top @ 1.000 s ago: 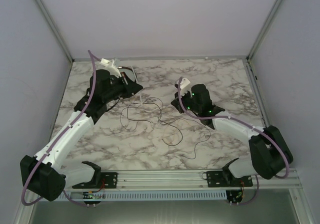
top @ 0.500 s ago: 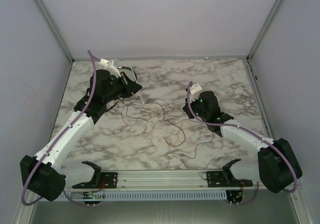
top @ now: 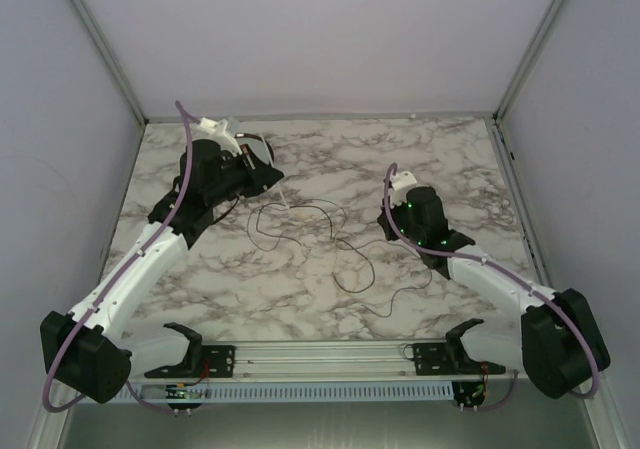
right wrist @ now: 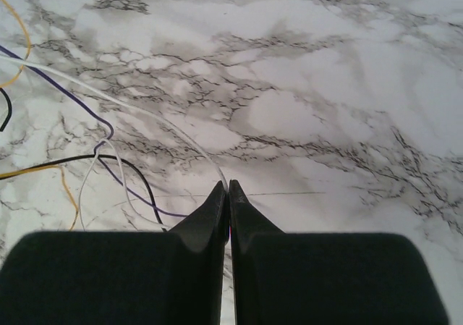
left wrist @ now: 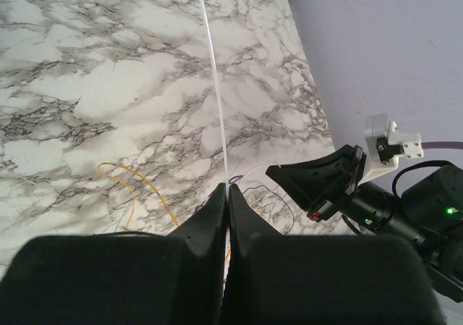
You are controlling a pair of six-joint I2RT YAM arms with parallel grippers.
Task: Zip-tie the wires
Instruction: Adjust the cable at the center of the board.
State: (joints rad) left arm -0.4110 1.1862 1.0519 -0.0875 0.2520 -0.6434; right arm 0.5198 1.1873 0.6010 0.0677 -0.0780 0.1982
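My left gripper point(top: 272, 177) is at the back left of the marble table, shut on the zip tie point(top: 281, 197). In the left wrist view the zip tie point(left wrist: 215, 86) is a thin white strip running straight out from the closed jaws point(left wrist: 226, 189). The wires point(top: 336, 239) lie in loose thin loops across the middle of the table. My right gripper point(top: 386, 227) is at their right end. In the right wrist view its jaws point(right wrist: 228, 186) are shut on a white strand of the wires point(right wrist: 148, 114), with purple, black and yellow strands beside it. The left wrist view also shows the right gripper point(left wrist: 318, 184) and a yellow strand point(left wrist: 148, 186).
The marble table point(top: 330, 149) is enclosed by lilac walls with metal uprights at the back corners. A metal rail point(top: 330, 354) with the arm bases runs along the near edge. Thick lilac cables hang along both arms.
My right gripper has moved right and toward the near edge, drawing the wires with it and stretching their loops rightward. The left arm has stayed still with the zip tie.
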